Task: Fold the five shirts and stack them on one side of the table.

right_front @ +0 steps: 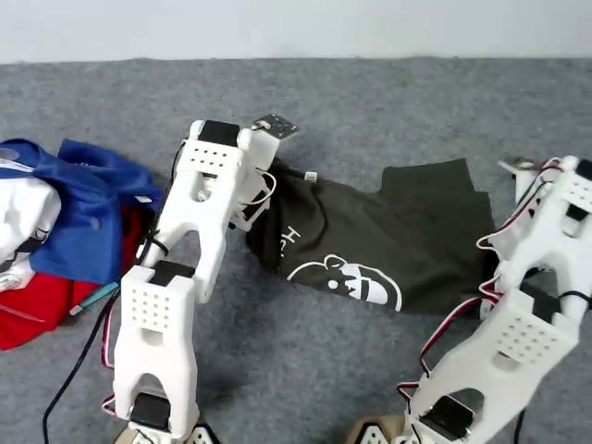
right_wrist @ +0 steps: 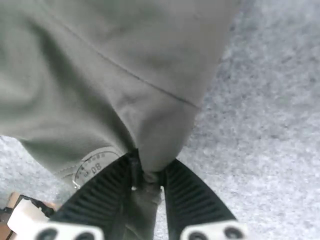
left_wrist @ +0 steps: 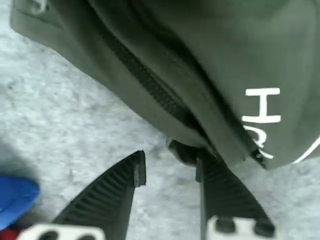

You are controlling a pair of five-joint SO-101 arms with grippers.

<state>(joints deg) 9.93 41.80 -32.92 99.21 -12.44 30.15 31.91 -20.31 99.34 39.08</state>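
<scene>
A dark green shirt (right_front: 388,245) with a white print lies crumpled on the grey table (right_front: 370,102) between the two arms. In the left wrist view my left gripper (left_wrist: 170,170) stands open at the shirt's folded edge (left_wrist: 200,65); one finger (left_wrist: 217,185) touches the hem, the other (left_wrist: 120,182) rests on bare table. My right gripper (right_wrist: 148,172) is shut on a pinch of the same shirt (right_wrist: 125,70), with cloth bunched between its fingers. From above, the left arm (right_front: 208,185) stands over the shirt's left end and the right arm (right_front: 546,231) over its right end.
A loose pile of shirts sits at the table's left edge: blue (right_front: 88,217) on top, white (right_front: 18,222) and red (right_front: 37,305) beneath. A blue corner (left_wrist: 15,197) of it shows near my left gripper. Grey table stretches behind and in front of the green shirt.
</scene>
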